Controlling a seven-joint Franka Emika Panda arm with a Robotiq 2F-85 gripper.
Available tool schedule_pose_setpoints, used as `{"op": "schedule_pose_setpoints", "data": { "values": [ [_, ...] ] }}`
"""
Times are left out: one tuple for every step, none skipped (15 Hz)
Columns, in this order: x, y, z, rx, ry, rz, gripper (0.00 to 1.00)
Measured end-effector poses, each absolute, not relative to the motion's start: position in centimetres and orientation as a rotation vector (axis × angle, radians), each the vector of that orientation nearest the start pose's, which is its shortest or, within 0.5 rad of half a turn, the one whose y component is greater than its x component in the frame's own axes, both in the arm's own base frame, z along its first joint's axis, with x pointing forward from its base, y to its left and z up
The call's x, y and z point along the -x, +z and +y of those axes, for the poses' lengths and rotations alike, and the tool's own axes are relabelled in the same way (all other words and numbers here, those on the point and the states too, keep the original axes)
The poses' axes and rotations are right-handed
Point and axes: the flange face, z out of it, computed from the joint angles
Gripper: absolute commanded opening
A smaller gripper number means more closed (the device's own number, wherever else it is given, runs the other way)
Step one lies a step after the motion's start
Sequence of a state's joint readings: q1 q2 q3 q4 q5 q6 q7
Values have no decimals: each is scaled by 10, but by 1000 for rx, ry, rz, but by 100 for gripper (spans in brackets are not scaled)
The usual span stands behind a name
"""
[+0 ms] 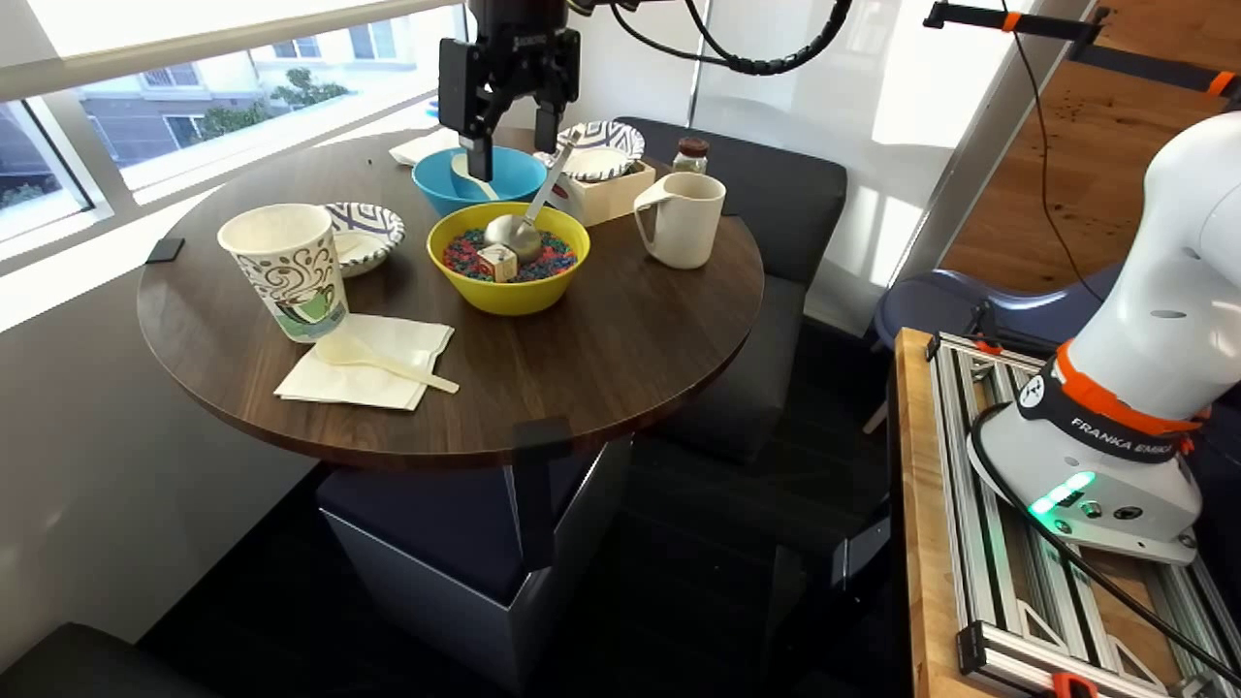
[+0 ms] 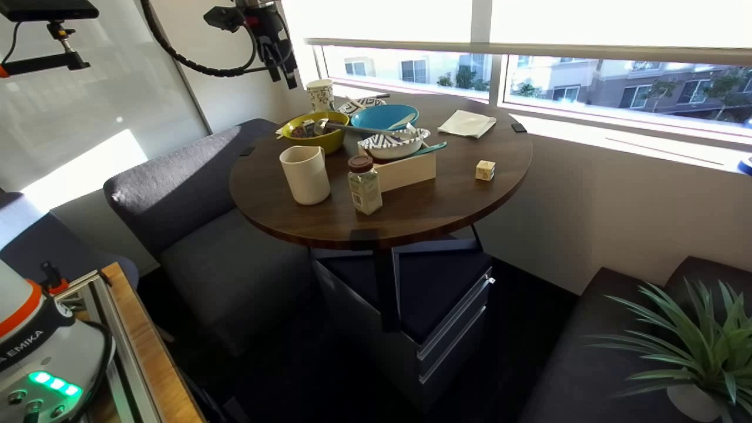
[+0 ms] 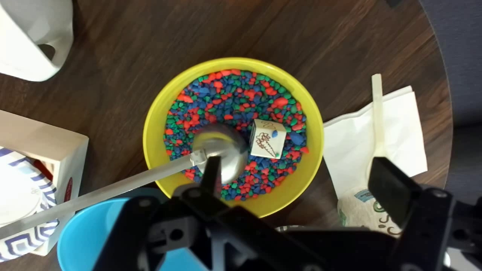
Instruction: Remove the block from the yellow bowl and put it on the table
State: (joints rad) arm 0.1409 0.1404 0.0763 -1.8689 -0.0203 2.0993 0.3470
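The block is in the yellow bowl, sitting on red, blue and green gravel, just beside the head of the ladle; touching or apart, can't tell. Ladle tilted, handle out over the rim and, in the wrist view, crossing the patterned bowl that sits on the box. The gripper is wide, jaws well apart, hanging above the table, up off the block. The blue bowl stands just beside the yellow one, a pale spoon in it. The mug and jar are upright near the box. The paper cup is upright by the napkin, a second spoon lying on that. In an exterior view a second block sits on the table near its edge, well apart from the yellow bowl
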Motion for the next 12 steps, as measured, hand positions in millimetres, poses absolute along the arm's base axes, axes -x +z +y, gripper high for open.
{"op": "schedule_pose_setpoints", "data": {
  "values": [
    [-592, 448, 128, 3115, -139, 190, 100],
    [-592, 448, 128, 3115, -139, 190, 100],
    [-593, 447, 127, 3114, -140, 191, 100],
    [-594, 446, 127, 3113, -142, 193, 100],
    [-596, 442, 127, 3113, -143, 194, 100],
    [-599, 436, 127, 3111, -143, 195, 100],
    [-602, 430, 127, 3109, -149, 197, 100],
    [-605, 422, 128, 3107, -151, 199, 100],
    [-608, 414, 128, 3106, -151, 202, 100],
    [-610, 406, 128, 3106, -145, 204, 100],
    [-612, 398, 128, 3105, -139, 206, 92],
    [-614, 390, 129, 3105, -132, 209, 87]
  ]
}}
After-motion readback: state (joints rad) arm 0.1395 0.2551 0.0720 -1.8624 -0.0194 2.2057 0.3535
